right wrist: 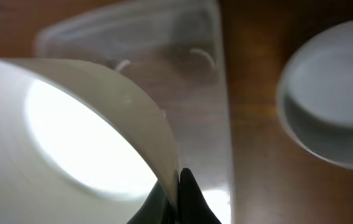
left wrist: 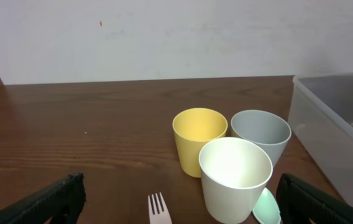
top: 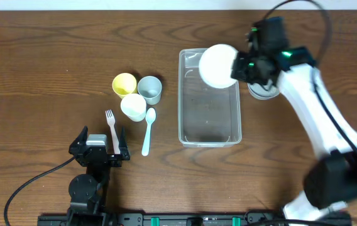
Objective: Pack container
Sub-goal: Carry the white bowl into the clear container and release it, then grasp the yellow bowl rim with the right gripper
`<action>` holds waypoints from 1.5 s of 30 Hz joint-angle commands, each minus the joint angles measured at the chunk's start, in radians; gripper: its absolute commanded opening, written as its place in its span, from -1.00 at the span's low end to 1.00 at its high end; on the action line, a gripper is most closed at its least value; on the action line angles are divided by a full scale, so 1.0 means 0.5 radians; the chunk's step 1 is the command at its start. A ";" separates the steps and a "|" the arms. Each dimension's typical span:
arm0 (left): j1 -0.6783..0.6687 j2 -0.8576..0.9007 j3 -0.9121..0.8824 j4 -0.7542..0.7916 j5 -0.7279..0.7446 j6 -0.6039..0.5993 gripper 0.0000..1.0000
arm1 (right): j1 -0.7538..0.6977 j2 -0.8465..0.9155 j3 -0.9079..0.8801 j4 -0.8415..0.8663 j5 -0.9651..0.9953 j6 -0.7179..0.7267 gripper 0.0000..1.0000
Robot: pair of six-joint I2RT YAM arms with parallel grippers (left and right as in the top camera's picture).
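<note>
The clear plastic container (top: 208, 130) sits at the table's centre; its wall also shows in the left wrist view (left wrist: 332, 124) and the right wrist view (right wrist: 214, 74). My right gripper (top: 236, 66) is shut on the rim of a white bowl (top: 216, 65) and holds it above the container's far right end. In the right wrist view the bowl (right wrist: 71, 143) fills the left side and the fingers (right wrist: 178, 193) pinch its rim. My left gripper (top: 100, 149) is open and empty near the front edge, in front of a pink fork (top: 112, 129).
A yellow cup (top: 124, 83), a grey cup (top: 149, 89) and a white cup (top: 133, 107) stand left of the container. A pale green spoon (top: 148, 130) lies beside them. A grey bowl (top: 261, 91) sits right of the container, partly under my right arm.
</note>
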 commanded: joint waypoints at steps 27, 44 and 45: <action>-0.006 -0.012 -0.063 -0.038 -0.014 0.020 0.96 | -0.266 -0.046 0.563 -0.332 0.074 -0.106 0.24; -0.006 -0.012 -0.063 -0.038 -0.014 0.020 0.96 | -1.175 0.208 0.064 -0.433 0.232 -0.107 0.37; -0.006 -0.012 -0.063 -0.038 -0.014 0.020 0.96 | -1.174 0.236 0.025 -0.395 0.233 -0.107 0.38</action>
